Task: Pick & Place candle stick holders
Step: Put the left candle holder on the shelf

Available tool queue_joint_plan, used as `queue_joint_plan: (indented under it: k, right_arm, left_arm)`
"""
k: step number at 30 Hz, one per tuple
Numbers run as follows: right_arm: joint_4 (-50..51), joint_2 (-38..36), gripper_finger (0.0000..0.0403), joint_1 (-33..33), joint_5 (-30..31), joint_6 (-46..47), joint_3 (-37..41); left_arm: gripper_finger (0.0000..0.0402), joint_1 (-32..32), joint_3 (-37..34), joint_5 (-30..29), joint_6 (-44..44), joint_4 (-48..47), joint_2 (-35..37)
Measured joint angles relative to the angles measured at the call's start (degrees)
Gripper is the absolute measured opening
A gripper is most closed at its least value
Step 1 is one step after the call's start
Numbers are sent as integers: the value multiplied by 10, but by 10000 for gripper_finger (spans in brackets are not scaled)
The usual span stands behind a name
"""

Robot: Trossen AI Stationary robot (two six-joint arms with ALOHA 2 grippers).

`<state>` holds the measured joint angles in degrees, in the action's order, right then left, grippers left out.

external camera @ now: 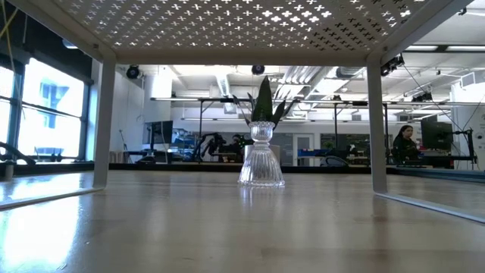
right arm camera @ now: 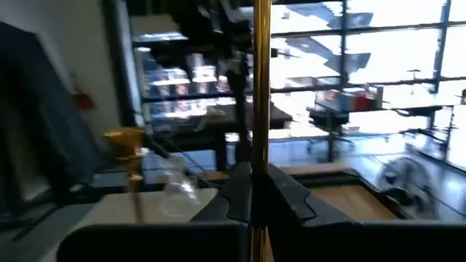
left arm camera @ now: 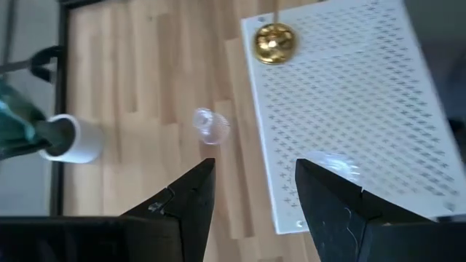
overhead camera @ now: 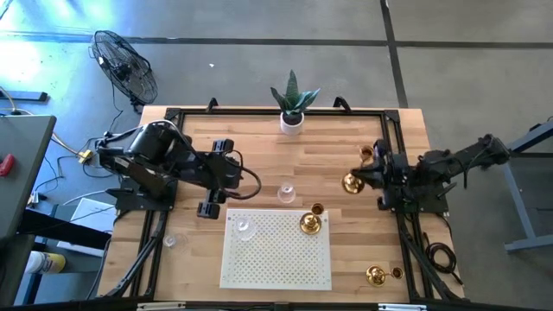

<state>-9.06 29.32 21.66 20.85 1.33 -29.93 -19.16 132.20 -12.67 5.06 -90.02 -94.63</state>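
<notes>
Wooden table [overhead camera: 259, 147] under arms. Right claw [right arm camera: 253, 191] clamped on gold holder [right arm camera: 261, 87] stem; lift straight, slow. Left claw [left arm camera: 253, 191] apart, waits near white rack [left arm camera: 364, 109].

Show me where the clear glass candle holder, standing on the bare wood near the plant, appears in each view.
High view: glass holder mid-table, between plant and white rack.
Low view: centre, upright, plant leaves behind it.
Left wrist view: on the wood, beside the rack's edge.
Right wrist view: a faint clear shape shows; cannot tell if it is this one.
Shared landmark: the plant.
</notes>
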Motion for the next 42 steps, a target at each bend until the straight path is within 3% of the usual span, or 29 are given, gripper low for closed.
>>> queue_joint_plan:
  k: [12, 26, 33, 42]
  right_arm:
    - [-73, 53, 7, 139, -19, -27, 0]
    - [-223, 225, 9, 258, 54, 12, 0]
    - [-232, 284, 12, 276, 58, 35, 0]
    - [-266, 336, 15, 252, 50, 63, 0]
  left_arm:
    - [184, 0, 0, 6, 18, 0, 0]
    - [184, 0, 0, 29, 43, 0, -1]
    - [184, 0, 0, 29, 47, 0, -1]
    - [184, 0, 0, 29, 57, 0, -1]
